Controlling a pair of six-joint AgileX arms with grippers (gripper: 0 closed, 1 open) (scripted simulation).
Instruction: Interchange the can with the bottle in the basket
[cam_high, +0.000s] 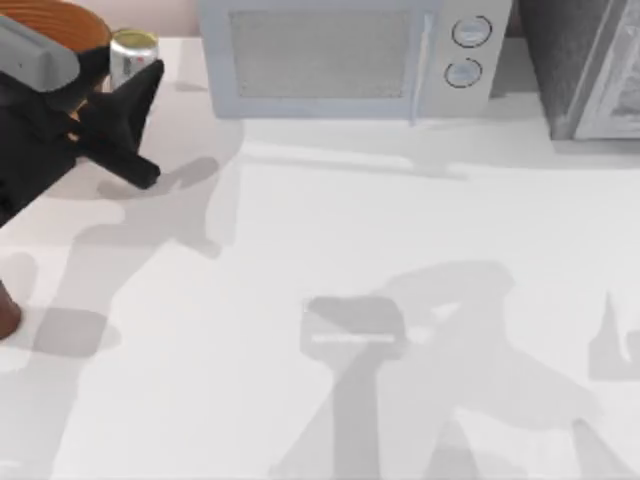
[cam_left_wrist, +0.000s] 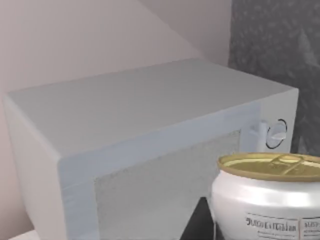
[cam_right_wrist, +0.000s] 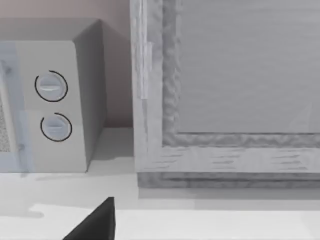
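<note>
Two arms belong to this AgileX rig; the left one reaches into the far left corner of the bench (cam_high: 330, 230). Its black claw (cam_high: 135, 125) shows two dark fingers (cam_high: 140, 85) fanned apart, one rising beside the can (cam_high: 133, 55) and the other pointing out over the bench surface. Whether the upper finger touches the can cannot be told from above.

The can stands upright, long axis vertical, dull gold top facing up; it has a white body with dark marks. In the left wrist view the can (cam_left_wrist: 270, 200) sits close to the lens, its pull tab visible on the gold lid and printed text on its side.

Just to the can's left, at the far left corner, the rim of the orange-brown basket (cam_high: 65, 20) curves out from behind the arm's grey link. The bottle (cam_high: 6, 310), a dark reddish-brown shape cut by the picture's edge, stands at the left edge of the bench, well apart from the can and basket.

Along the far edge stands a pale microwave (cam_high: 345, 55) with two round knobs (cam_high: 470, 32), and a grey cabinet (cam_high: 590, 65) occupies the far right corner. A dark tip of the right claw (cam_right_wrist: 97, 222) shows in the right wrist view; its state cannot be told.
</note>
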